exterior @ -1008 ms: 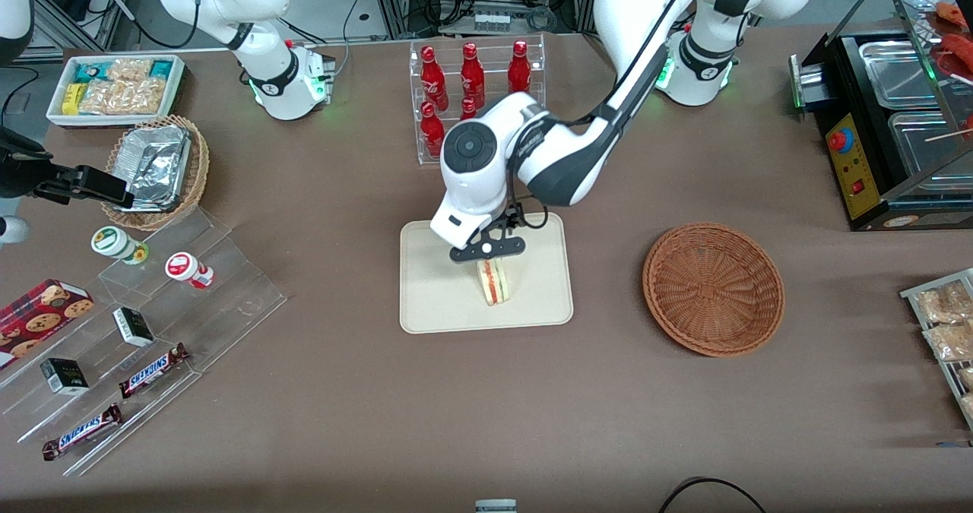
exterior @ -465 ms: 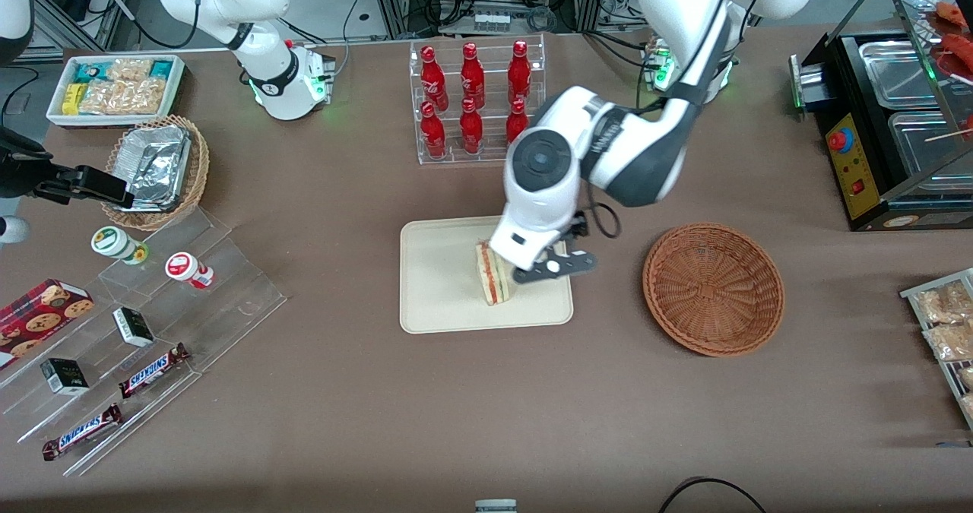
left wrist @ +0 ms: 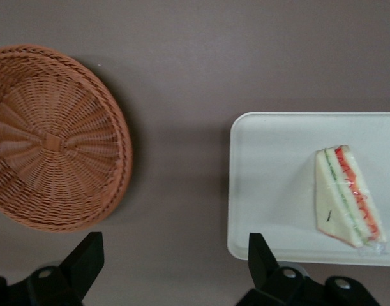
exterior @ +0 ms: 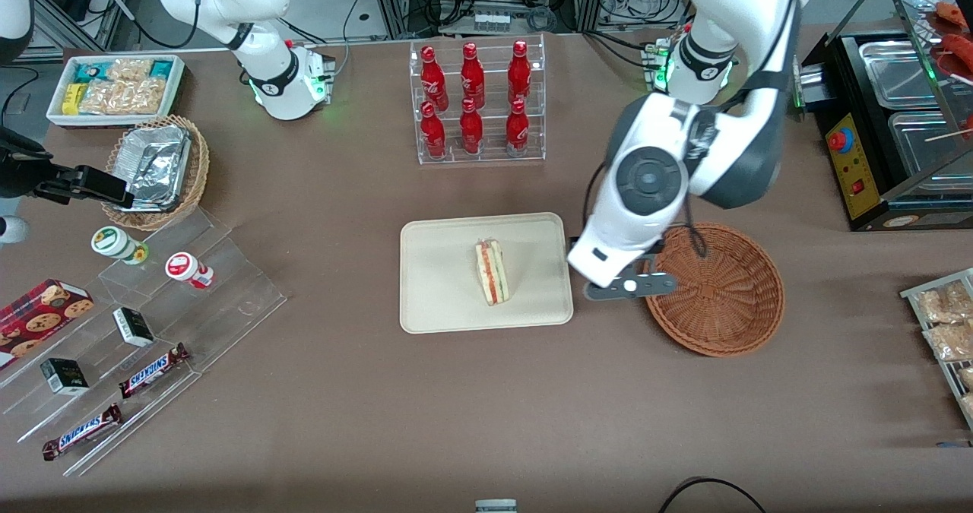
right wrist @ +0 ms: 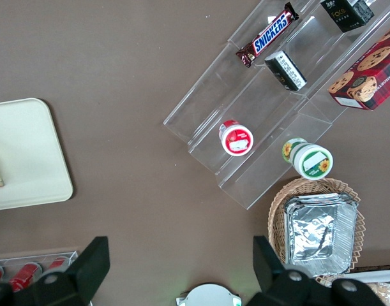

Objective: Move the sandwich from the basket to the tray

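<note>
The sandwich (exterior: 492,272) lies on the cream tray (exterior: 441,285), its red and green filling edge showing, with nothing holding it. In the left wrist view the sandwich (left wrist: 348,196) rests on the tray (left wrist: 271,191), and the reddish-brown basket (left wrist: 48,140) beside it holds nothing. My gripper (exterior: 625,289) hangs above the table between tray and basket (exterior: 722,300), over the basket's rim. It is open, its black fingers (left wrist: 86,255) spread wide with only bare table between them (left wrist: 175,268). The right wrist view catches a tray corner (right wrist: 22,159).
A clear rack of red bottles (exterior: 475,102) stands farther from the camera than the tray. A black food warmer (exterior: 889,133) and snack packets (exterior: 946,323) sit at the working arm's end. An acrylic step shelf (exterior: 152,300), a foil-filled tan basket (exterior: 156,167) and a white bin (exterior: 114,87) sit at the parked arm's end.
My gripper has left the sandwich and travelled sideways off the tray toward the basket. The sandwich stays on the tray where it was let go.
</note>
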